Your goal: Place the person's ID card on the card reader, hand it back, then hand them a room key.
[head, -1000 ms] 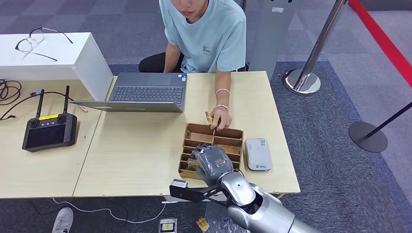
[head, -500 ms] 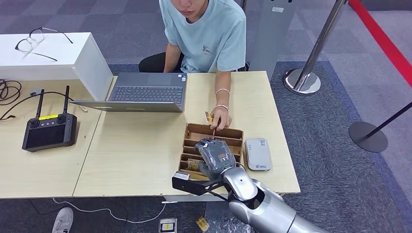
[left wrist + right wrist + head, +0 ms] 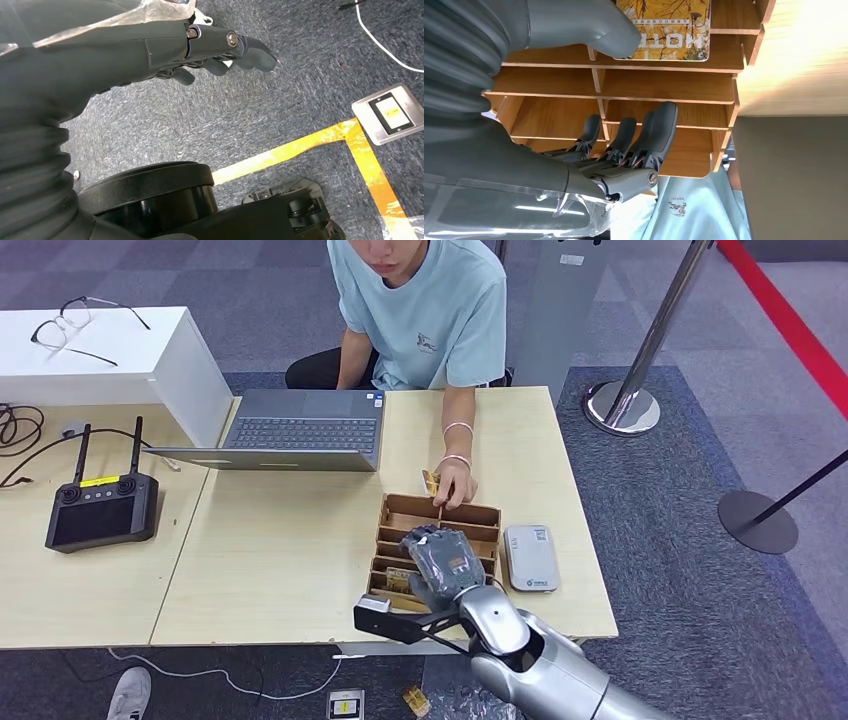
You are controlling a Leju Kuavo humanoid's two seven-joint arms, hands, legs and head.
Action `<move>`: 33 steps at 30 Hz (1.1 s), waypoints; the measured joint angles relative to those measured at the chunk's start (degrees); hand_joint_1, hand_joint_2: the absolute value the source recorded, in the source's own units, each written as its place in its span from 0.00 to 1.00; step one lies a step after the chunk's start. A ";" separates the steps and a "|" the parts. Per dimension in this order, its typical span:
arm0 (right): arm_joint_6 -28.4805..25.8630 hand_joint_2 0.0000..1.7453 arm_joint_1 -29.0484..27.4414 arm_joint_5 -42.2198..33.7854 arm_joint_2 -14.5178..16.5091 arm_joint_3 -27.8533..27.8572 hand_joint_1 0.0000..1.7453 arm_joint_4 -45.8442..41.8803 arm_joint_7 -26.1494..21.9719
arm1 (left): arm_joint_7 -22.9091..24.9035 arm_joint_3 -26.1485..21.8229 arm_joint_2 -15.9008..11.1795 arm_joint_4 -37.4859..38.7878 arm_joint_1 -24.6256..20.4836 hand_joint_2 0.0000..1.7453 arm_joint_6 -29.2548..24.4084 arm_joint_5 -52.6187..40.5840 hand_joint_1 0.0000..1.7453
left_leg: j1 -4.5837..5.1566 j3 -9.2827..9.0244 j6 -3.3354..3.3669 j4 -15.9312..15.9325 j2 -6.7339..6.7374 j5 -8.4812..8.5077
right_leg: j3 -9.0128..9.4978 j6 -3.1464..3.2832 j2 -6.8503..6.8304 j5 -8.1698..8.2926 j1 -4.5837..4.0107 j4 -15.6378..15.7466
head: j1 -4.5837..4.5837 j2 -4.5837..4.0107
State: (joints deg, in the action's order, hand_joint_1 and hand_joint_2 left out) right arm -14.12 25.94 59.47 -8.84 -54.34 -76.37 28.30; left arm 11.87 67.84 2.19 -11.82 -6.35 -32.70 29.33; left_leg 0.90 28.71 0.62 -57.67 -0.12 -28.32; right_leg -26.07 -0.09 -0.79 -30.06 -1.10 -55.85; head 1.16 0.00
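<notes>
Wooden desk (image 3: pixel 280 560): laptop (image 3: pixel 300 430), controller (image 3: pixel 100 510), person's hand (image 3: pixel 455 483) behind tray (image 3: pixel 390 515)

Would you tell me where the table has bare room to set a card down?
The widest bare patch lies between the laptop, the controller and the wooden organizer. It is crowded around the organizer: the right hand, the person's hand and the card reader.

Head camera looks down across the table (image 3: pixel 280 570); right wrist camera, close, shares its wooden tray (image 3: pixel 470 516) (image 3: pixel 664 85); left wrist camera faces carpet (image 3: pixel 280 105).
</notes>
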 joint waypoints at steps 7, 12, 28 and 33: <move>-0.02 1.00 -0.56 -0.11 0.04 -0.09 0.46 0.00 -0.02 | 0.00 0.00 0.00 0.00 0.00 1.00 0.00 0.04 0.00 | 0.00 0.02 0.00 0.00 0.00 0.00 | -0.02 0.00 0.00 0.00 0.00 0.00 | 0.00 0.00; -0.04 1.00 -0.71 -0.13 0.10 -0.13 0.47 0.00 -0.02 | 0.00 0.00 0.00 0.00 0.00 1.00 0.00 0.04 0.00 | 0.00 0.02 0.00 0.00 0.00 0.00 | -0.02 0.00 0.00 0.00 0.00 0.00 | 0.00 0.00; -0.77 1.00 -1.25 -0.40 0.32 -0.16 0.43 0.00 -0.35 | 0.00 0.00 0.00 0.00 0.00 1.00 0.00 -0.02 0.00 | 0.00 0.02 0.00 0.00 0.00 0.00 | -0.02 0.00 0.00 0.00 0.00 0.00 | 0.00 0.00; -1.14 1.00 -1.29 -0.14 0.27 -0.09 0.40 -0.19 -0.22 | 0.00 0.00 0.00 0.00 0.00 1.00 0.00 0.05 0.00 | 0.00 0.06 0.00 0.00 0.00 0.00 | -0.06 0.00 0.00 0.00 0.00 0.00 | 0.00 0.00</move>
State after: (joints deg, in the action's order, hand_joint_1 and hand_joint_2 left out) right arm -15.26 24.65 59.34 -8.57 -54.43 -76.56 28.09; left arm 11.87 67.84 2.19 -11.82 -6.35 -32.70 29.39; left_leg 0.90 28.77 0.62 -57.66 -0.12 -28.32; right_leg -26.13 -0.09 -0.79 -30.06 -1.10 -55.85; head 1.16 0.00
